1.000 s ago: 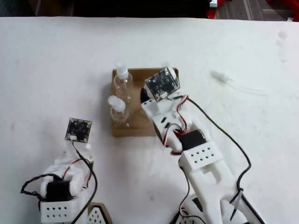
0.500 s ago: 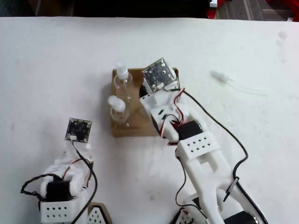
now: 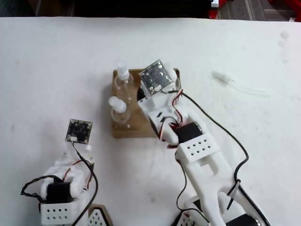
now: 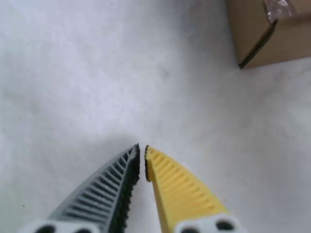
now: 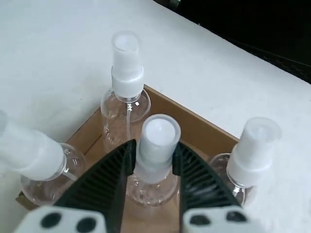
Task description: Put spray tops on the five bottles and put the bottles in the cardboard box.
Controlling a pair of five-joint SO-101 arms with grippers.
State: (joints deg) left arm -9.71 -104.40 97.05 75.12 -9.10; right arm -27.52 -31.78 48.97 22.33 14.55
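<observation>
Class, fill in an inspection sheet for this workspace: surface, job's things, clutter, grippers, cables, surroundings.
Surface: white table.
Job's things: cardboard box with four bottles standing in it, spray tops on: back bottle, left bottle, right bottle, middle bottle. A loose spray top lies on the table, apart from the box.
Clutter: none.
Grippers: right gripper shut on the middle bottle's top; left gripper shut and empty, above the table.
Cables: red and black wires along the right arm; black cable on the left arm.
Surroundings: dark floor beyond the far edge.
</observation>
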